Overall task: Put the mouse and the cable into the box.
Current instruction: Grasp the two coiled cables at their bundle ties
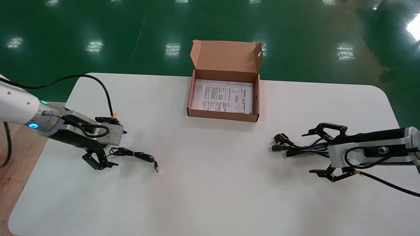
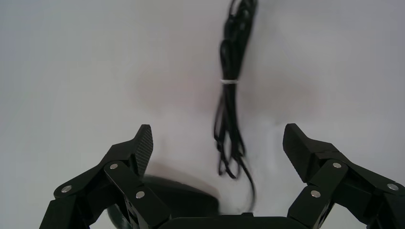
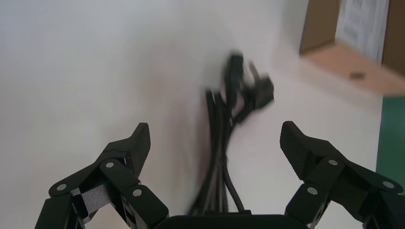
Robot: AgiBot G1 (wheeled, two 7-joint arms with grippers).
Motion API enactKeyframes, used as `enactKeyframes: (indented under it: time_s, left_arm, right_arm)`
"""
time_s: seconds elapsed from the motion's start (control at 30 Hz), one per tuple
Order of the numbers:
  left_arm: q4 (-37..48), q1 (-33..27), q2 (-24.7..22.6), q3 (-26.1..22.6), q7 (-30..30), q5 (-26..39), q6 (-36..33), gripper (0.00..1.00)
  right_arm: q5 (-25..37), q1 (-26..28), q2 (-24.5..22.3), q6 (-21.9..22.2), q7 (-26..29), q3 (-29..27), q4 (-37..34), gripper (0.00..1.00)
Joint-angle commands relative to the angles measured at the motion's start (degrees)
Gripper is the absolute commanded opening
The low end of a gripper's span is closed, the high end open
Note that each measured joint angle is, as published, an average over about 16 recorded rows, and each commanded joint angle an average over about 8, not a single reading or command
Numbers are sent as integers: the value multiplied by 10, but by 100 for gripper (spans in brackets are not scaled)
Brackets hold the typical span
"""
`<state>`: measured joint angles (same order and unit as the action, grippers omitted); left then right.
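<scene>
An open brown cardboard box (image 1: 222, 115) stands at the table's far middle, its lid raised and a printed leaflet (image 1: 223, 96) lying inside. My left gripper (image 1: 110, 143) hangs open over the table's left side. The black mouse (image 2: 165, 199) lies under the wrist, close to one finger (image 2: 143, 144), and is hidden in the head view. Its thin tied cord (image 1: 134, 153) (image 2: 229, 107) runs out between the fingers. My right gripper (image 1: 307, 152) (image 3: 215, 142) is open around a bundled black power cable (image 1: 297, 148) (image 3: 218, 143), whose plug (image 1: 280, 138) points toward the table's middle.
The white table (image 1: 210, 183) has rounded corners, and green floor lies beyond it. A wooden surface (image 1: 16, 154) adjoins the left edge. The box's corner (image 3: 351, 45) shows beyond the cable in the right wrist view.
</scene>
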<state>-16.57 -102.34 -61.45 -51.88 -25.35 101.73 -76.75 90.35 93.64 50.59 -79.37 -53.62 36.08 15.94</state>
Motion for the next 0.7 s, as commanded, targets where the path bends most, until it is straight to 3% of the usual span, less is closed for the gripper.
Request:
enactKeyframes:
  time_s: [0.03, 0.2, 0.27, 0.47, 0.53, 0.7]
  left_arm:
    - [30, -4, -15, 0, -22, 2, 17, 100]
    - [73, -4, -36, 1, -54, 0, 37, 100]
    - [88, -5, -42, 1, -63, 1, 43, 95]
    - [109, -6, -51, 0, -74, 3, 51, 27]
    - [107, -5, -50, 0, -73, 3, 50, 8]
    - [101, -5, -48, 0, -71, 2, 48, 0]
  right_arm:
    - [10, 7, 11, 25, -17, 4, -27, 100]
    - [19, 12, 31, 80, -31, 6, -64, 100]
    - [21, 15, 37, 94, -33, 6, -78, 79]
    - [23, 19, 46, 109, -34, 7, -99, 4]
    - [22, 19, 45, 108, -34, 6, -97, 0]
    - [21, 18, 43, 104, -34, 6, -91, 0]
